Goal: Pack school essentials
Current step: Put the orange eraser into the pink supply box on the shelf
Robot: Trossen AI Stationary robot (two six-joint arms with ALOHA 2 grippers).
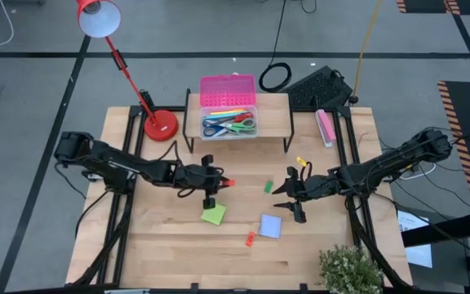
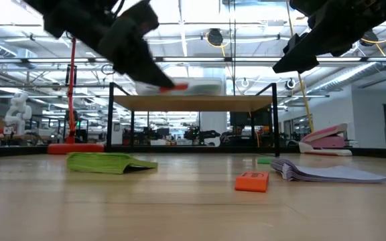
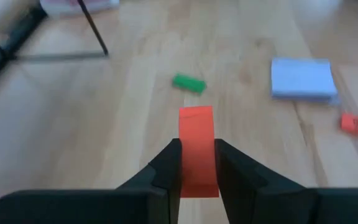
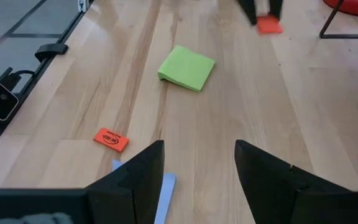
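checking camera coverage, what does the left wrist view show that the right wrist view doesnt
Only the left wrist view: the green eraser on the wood.

Only the right wrist view: the green sticky-note pad and the open, empty right pincer.

Both: the lavender sticky-note pad, the left pincer shut on a red eraser, a second red eraser lying flat, and the wooden table.

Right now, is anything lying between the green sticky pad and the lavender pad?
No. In the high view the wood between the green sticky pad and the lavender pad is bare; the red eraser lies off that line, nearer the table's front edge.
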